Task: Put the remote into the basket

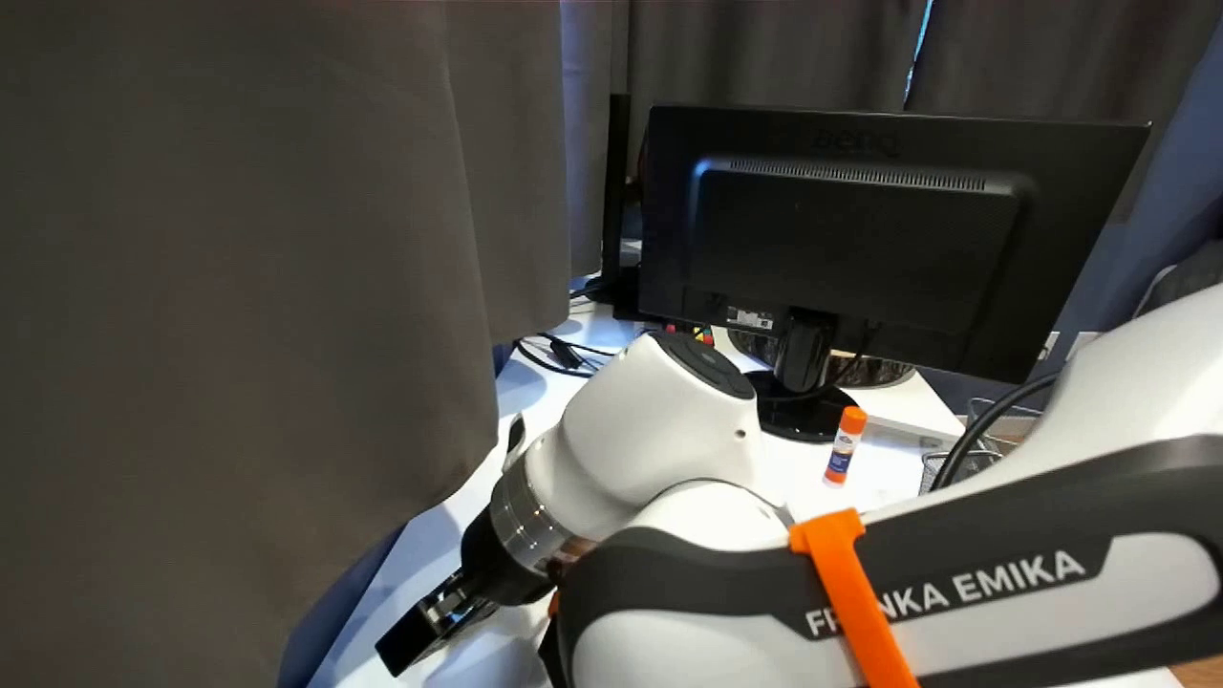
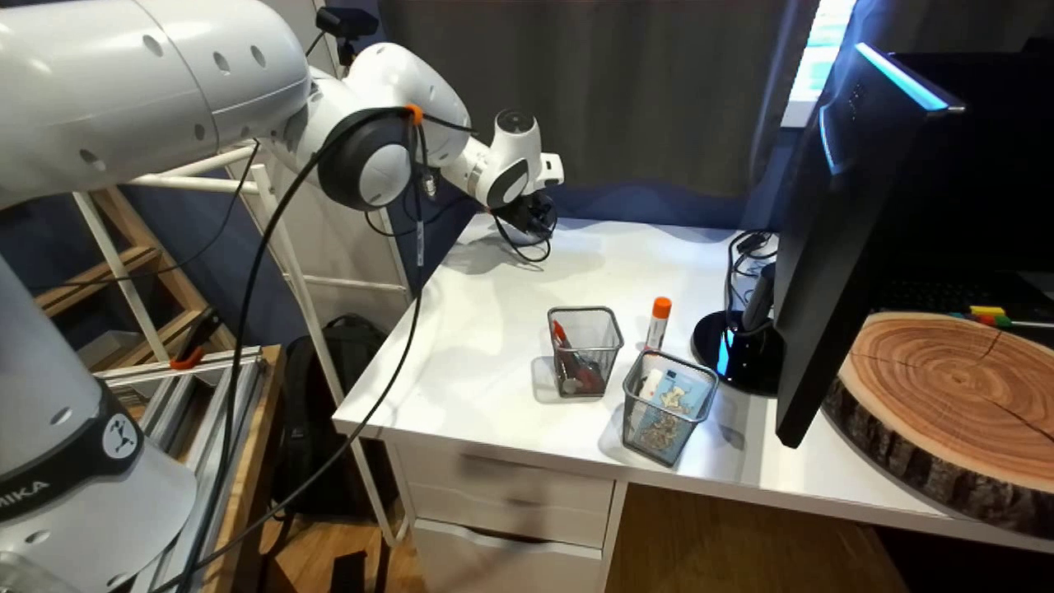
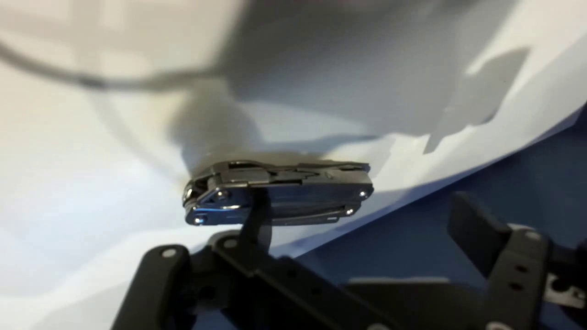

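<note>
The remote, which looks more like a folded metal multi-tool, lies on the bench near its edge; it should prove stiff, robust, rather heavy for its size and slippery on its polished flanks, so a hold square across its narrow width at mid-length seems safest. In the wrist view the pincer is spread wide with nothing gripped: one finger overlaps the remote near its middle, though whether it touches I cannot tell, and the other stands well clear, past the bench's edge.
</note>
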